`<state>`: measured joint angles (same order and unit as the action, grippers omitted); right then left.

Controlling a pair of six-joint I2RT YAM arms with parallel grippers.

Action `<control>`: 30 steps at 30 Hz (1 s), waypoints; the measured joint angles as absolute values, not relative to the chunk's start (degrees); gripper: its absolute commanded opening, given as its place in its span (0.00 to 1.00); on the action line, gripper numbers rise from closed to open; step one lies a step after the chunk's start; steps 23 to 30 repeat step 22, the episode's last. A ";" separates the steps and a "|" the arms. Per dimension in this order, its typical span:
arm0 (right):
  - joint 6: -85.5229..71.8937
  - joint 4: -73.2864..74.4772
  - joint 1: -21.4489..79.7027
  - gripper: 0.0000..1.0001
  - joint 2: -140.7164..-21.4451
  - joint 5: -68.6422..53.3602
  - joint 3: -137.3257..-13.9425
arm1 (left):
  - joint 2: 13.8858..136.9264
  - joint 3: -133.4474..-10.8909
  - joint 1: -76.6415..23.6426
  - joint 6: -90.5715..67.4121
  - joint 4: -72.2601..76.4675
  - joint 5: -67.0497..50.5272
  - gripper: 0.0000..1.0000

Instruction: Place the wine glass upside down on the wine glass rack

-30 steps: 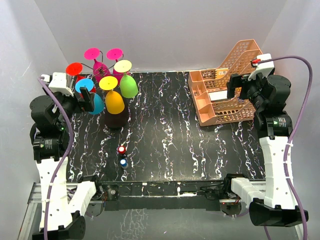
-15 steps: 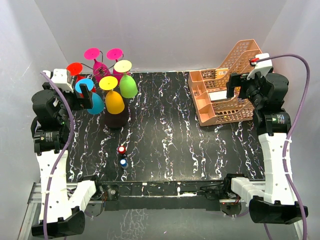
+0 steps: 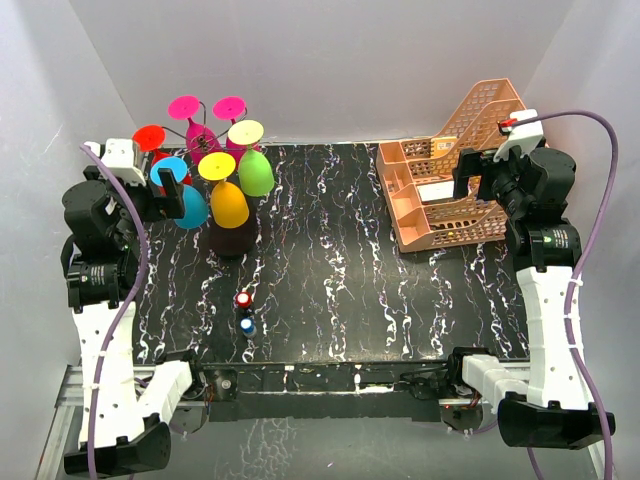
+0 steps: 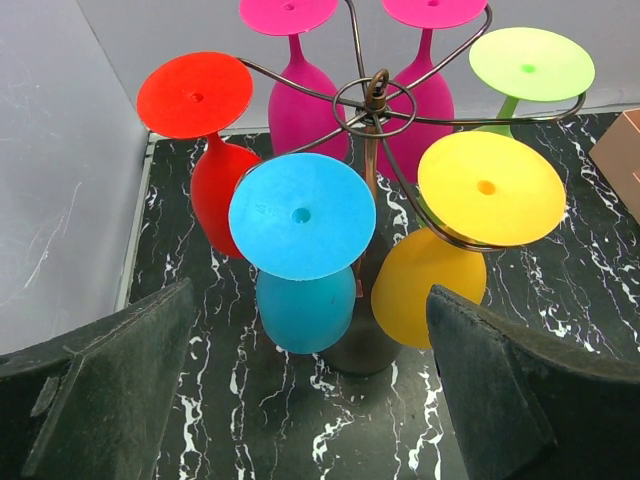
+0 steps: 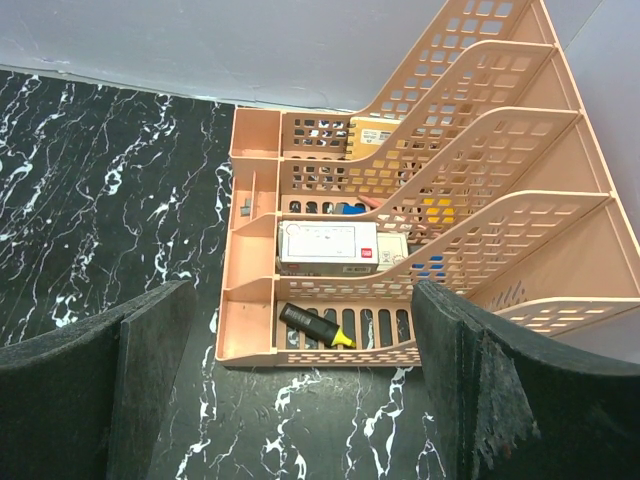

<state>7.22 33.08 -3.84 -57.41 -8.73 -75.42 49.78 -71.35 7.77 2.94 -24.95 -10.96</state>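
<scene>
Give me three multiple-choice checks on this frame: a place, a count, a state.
1. Where on the table does the wine glass rack stand? A far-left corner; B far-right corner; C near edge.
2. How many glasses hang on it? A four; B six; C eight.
3. The left tool is: A shut on a stem; B open, empty; C out of view.
Answers: A, top view shows it far left; B, red, blue, yellow, green, two magenta; B, fingers apart, nothing gripped.
</scene>
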 measured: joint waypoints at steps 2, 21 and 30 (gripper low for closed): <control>7.22 33.08 -3.88 0.99 -57.41 -8.75 -75.40 | 49.54 -71.35 7.77 2.98 -25.02 -10.92 0.97; 7.38 33.26 -3.88 0.98 -57.47 -9.78 -75.40 | 48.90 -71.35 7.81 3.03 -26.35 -10.79 0.97; 7.38 33.26 -3.88 0.98 -57.47 -9.82 -75.40 | 48.90 -71.35 7.81 3.07 -26.37 -10.76 0.97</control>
